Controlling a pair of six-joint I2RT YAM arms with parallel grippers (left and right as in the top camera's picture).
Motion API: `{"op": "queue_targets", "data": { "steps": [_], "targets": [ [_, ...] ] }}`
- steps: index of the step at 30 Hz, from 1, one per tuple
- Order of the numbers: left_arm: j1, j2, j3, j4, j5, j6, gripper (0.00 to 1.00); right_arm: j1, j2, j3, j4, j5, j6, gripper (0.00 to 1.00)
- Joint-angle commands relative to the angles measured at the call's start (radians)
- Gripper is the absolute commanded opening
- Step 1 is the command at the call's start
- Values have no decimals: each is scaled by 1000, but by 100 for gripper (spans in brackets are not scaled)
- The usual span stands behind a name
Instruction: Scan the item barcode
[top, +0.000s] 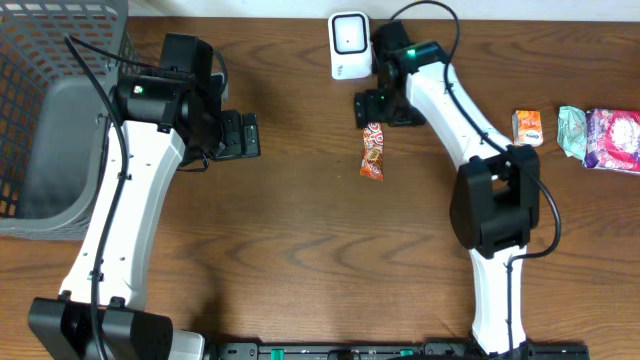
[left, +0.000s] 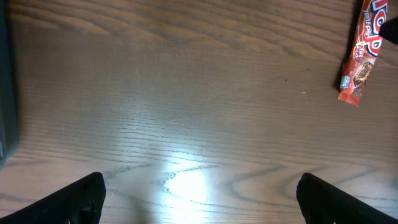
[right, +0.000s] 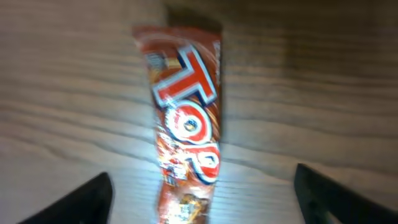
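Note:
The item is a red-orange candy bar wrapper (top: 372, 152) lying flat on the wooden table, just below the white barcode scanner (top: 348, 45) at the back edge. My right gripper (top: 383, 108) hovers between scanner and bar. In the right wrist view the candy bar (right: 185, 130) lies blurred on the wood between the wide-apart jaws of the right gripper (right: 202, 194), which is open and touches nothing. My left gripper (top: 245, 135) is open over bare wood left of the bar. The left wrist view shows the left gripper (left: 199, 196) empty, with the bar (left: 359, 59) at the top right. No barcode shows.
A grey mesh basket (top: 60, 60) stands at the far left. Near the right edge lie an orange packet (top: 528, 127), a green packet (top: 572, 130) and a pink packet (top: 615, 140). The right arm's elbow (top: 495, 195) stands over the table's right half.

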Motion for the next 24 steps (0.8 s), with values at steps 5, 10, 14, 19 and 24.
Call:
{"op": "queue_targets", "data": {
  "steps": [5,10,14,19,24],
  "targets": [
    [0,2,-3,-2,-10,-5,98,-23,-13,-76,31,-58,-53,60],
    [0,2,-3,-2,-10,-5,98,-23,-13,-76,45,-85,-53,33],
    [0,2,-3,-2,-10,-5,98,-19,-12,-76,49,-83,-53,17],
    [0,2,-3,-2,-10,-5,98,-18,-12,-76,49,-83,-53,5],
    [0,2,-3,-2,-10,-5,98,-15,-12,-85,56,-83,-53,1]
  ]
}}
